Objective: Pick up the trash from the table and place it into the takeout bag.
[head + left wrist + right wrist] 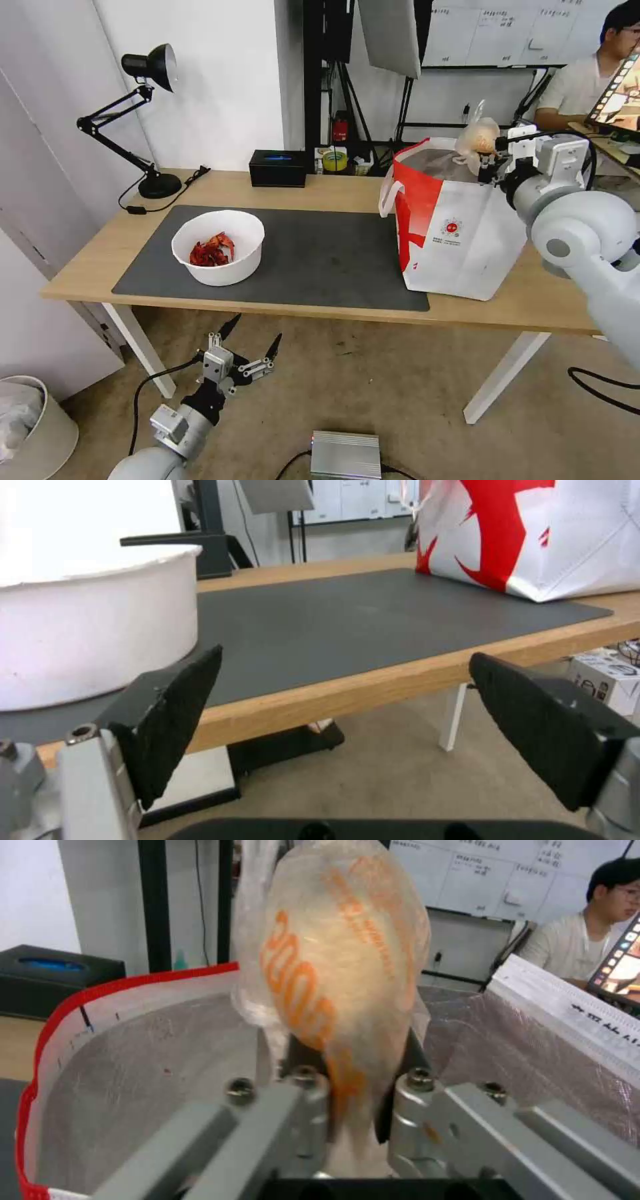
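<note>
On the right of the table [320, 193] stands the white and red takeout bag [460, 233], its mouth open and its foil lining [153, 1090] showing. My right gripper [489, 162] hovers over the bag's rim, shut on a small knotted clear bag [479, 139] with tan contents and orange print [340, 955]. A white round bowl [219, 247] holding red shellfish shells [212, 251] sits on the dark grey mat [320, 253] at the left. My left gripper [252, 339] is open at about table-top height, just off the table's front edge, in front of the bowl [93, 630].
A black desk lamp [143, 120] stands at the table's back left and a black rectangular box [278, 167] at the back middle. A white bin [30, 427] sits on the floor at the left, a silver box [345, 455] on the floor ahead.
</note>
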Robot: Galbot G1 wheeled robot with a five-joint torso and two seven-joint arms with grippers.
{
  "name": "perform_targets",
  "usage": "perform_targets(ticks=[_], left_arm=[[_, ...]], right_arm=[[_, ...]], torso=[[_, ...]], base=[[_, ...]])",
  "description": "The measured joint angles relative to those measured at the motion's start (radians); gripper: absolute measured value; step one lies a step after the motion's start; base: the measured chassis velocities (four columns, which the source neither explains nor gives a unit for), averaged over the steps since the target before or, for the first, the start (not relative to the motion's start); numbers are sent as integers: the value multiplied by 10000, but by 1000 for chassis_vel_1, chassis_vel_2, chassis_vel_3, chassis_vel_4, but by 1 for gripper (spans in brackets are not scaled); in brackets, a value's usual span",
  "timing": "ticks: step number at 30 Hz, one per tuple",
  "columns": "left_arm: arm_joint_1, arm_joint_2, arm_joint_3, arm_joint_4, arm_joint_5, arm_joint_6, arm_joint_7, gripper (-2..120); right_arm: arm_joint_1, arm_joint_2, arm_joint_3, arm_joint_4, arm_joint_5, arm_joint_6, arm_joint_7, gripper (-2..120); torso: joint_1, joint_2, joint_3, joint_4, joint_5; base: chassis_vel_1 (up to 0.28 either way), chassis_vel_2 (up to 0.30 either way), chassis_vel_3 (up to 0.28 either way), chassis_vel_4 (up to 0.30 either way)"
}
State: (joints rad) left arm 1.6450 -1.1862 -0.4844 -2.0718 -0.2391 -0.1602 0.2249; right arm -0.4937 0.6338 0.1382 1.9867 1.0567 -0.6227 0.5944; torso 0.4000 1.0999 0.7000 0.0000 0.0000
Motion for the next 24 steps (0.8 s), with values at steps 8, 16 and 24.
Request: perform_targets(ticks=[8,16,24], left_arm=[[-14,0,13,4,-6,0,0,100],[3,-17,16,4,0,-1,1,100],[60,-21,-25,-67,10,0,2,100]], right_arm=[[-47,6,32,35,-11,39,13,43],[-114,-28,74,46,-56,57,-9,72],[-116,-42,75,62,-83,152,-85,99]], torso=[[0,0,0,0,0],[0,0,0,0,0],[0,0,0,0,0]], base=[[0,0,0,0],[0,0,0,0],[0,0,0,0]])
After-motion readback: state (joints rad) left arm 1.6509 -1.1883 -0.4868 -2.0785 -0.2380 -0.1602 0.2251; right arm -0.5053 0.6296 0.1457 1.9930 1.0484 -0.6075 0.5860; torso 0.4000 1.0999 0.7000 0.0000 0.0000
